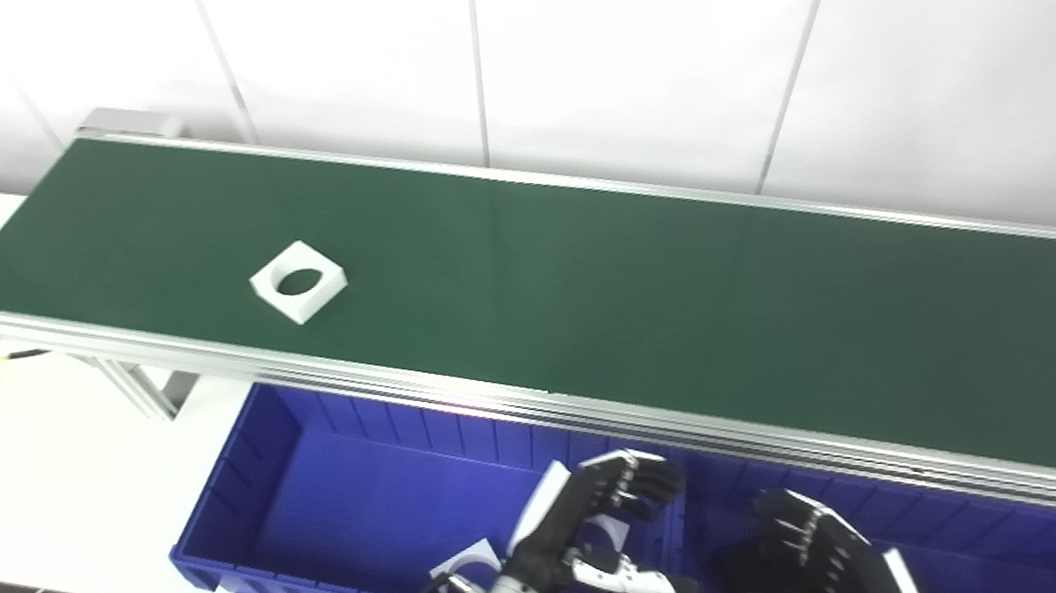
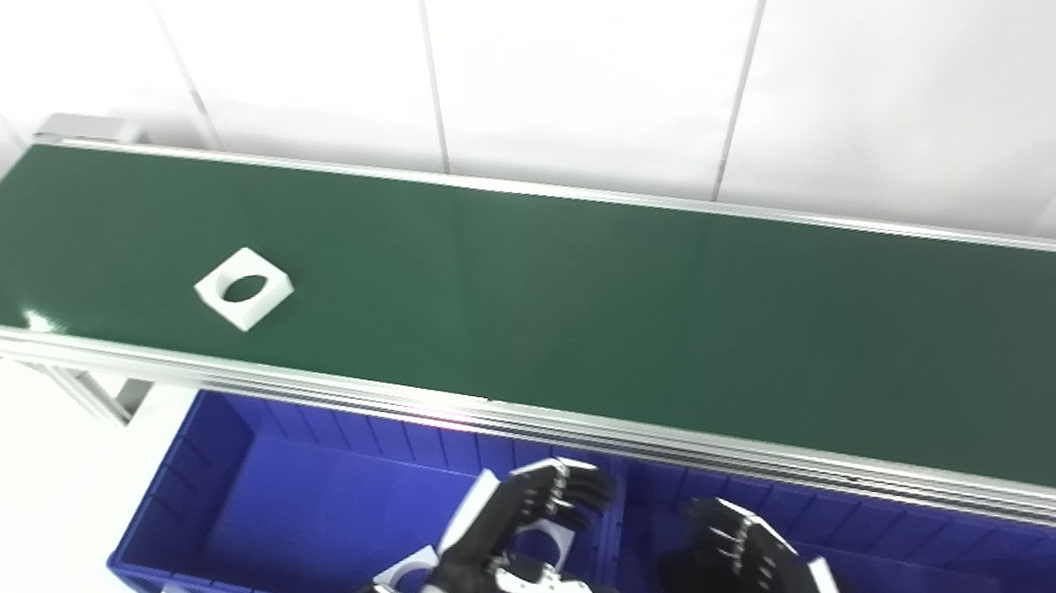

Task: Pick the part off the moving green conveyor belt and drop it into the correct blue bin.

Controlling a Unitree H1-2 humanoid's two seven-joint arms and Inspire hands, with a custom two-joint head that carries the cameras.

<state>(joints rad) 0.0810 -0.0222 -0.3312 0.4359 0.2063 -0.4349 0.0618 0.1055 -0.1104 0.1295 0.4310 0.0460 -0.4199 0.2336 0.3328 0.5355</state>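
White square part (image 1: 299, 281) with a round hole lies on the green conveyor belt (image 1: 586, 279), toward its left end. Below the belt, your left hand (image 1: 607, 529) hovers empty over the left blue bin (image 1: 237, 473), fingers partly curled; your right hand (image 2: 737, 563) likewise. Left eye view shows more cable.

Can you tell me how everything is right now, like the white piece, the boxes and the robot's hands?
white square part: flat on the green belt, untouched.
left blue bin: holds white parts near the hand.
right blue bin: contents mostly hidden.
left hand: partly closed, over left bin.
right hand: partly open, over right bin.
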